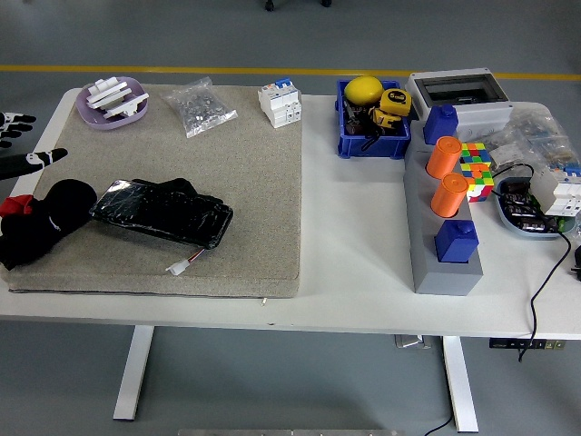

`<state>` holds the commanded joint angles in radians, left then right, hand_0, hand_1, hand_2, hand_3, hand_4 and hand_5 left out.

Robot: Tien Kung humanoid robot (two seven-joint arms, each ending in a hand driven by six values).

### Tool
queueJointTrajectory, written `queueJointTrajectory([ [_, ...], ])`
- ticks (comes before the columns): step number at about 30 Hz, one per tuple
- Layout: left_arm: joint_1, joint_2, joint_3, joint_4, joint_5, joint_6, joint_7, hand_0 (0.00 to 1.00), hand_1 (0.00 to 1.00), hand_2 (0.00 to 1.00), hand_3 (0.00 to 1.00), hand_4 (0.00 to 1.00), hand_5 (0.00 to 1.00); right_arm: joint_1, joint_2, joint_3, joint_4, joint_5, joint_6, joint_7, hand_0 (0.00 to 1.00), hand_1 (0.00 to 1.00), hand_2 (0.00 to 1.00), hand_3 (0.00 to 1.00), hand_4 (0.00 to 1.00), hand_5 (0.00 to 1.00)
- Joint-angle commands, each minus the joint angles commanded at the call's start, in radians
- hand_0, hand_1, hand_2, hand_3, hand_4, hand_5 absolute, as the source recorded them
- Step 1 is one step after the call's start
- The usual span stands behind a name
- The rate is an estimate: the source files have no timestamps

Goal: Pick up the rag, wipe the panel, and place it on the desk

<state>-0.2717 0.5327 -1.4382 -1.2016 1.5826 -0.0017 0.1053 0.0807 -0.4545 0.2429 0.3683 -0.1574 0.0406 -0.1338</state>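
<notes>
One hand of mine shows, the left hand (20, 154), at the far left edge above the tabletop (354, 236). My fingers (47, 156) are stretched out flat and hold nothing; my right hand is out of view. Just below it the black rag (41, 227) lies bunched on the left end of the grey mat (245, 200), its right side touching the black panel (163, 212), or perhaps tucked slightly under it; I cannot tell which from here. The panel rests flat on the mat with a small white plug (179, 266) on a wire near its front edge. I judge the rag already laid down and the job at its last step or finished. If wiping remains, I must lower my hand, curl around the rag and sweep right across the panel.
</notes>
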Motion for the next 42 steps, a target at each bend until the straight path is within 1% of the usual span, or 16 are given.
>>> queueJointTrajectory([
  [7, 0.004, -0.018, -0.011, 0.016, -0.033, 0.012, -0.031, 0.790, 0.799, 0.781, 0.773, 0.998, 0.495, 0.000, 0.000, 0.001, 0.000, 0.000, 0.000, 0.000, 0.753, 0.657, 0.690, 0.718, 0.998, 0.605],
  [10, 0.005, -0.021, -0.017, 0.020, -0.045, 0.018, -0.045, 0.790, 0.799, 0.781, 0.773, 0.998, 0.495, -0.001, 0.000, 0.001, 0.001, 0.000, 0.000, 0.000, 0.753, 0.657, 0.690, 0.718, 0.998, 0.605],
  [14, 0.007, -0.033, -0.034, 0.031, -0.093, 0.031, -0.076, 0.789, 0.797, 0.769, 0.768, 0.998, 0.502, -0.002, 0.001, 0.000, 0.000, 0.001, 0.001, 0.000, 0.754, 0.657, 0.690, 0.719, 0.998, 0.605],
  [18, 0.008, -0.039, -0.040, 0.034, -0.110, 0.037, -0.089, 0.789, 0.792, 0.759, 0.757, 0.998, 0.510, -0.003, 0.002, 0.000, 0.000, 0.002, 0.001, 0.000, 0.756, 0.657, 0.690, 0.720, 0.998, 0.607],
  [22, 0.007, -0.042, -0.044, 0.036, -0.116, 0.038, -0.095, 0.789, 0.792, 0.759, 0.757, 0.998, 0.510, -0.003, 0.003, 0.000, 0.000, 0.001, 0.001, 0.001, 0.756, 0.657, 0.690, 0.720, 0.998, 0.607],
  [31, 0.004, -0.040, -0.047, 0.043, -0.116, 0.037, -0.100, 0.793, 0.790, 0.758, 0.754, 0.998, 0.511, -0.003, 0.002, 0.000, 0.001, 0.002, 0.002, 0.001, 0.756, 0.657, 0.690, 0.722, 0.998, 0.607],
  [42, 0.002, -0.042, -0.047, 0.060, -0.113, 0.032, -0.099, 0.796, 0.793, 0.754, 0.752, 0.998, 0.523, -0.005, 0.003, 0.001, 0.001, 0.003, 0.001, 0.001, 0.755, 0.657, 0.691, 0.723, 0.998, 0.608],
])
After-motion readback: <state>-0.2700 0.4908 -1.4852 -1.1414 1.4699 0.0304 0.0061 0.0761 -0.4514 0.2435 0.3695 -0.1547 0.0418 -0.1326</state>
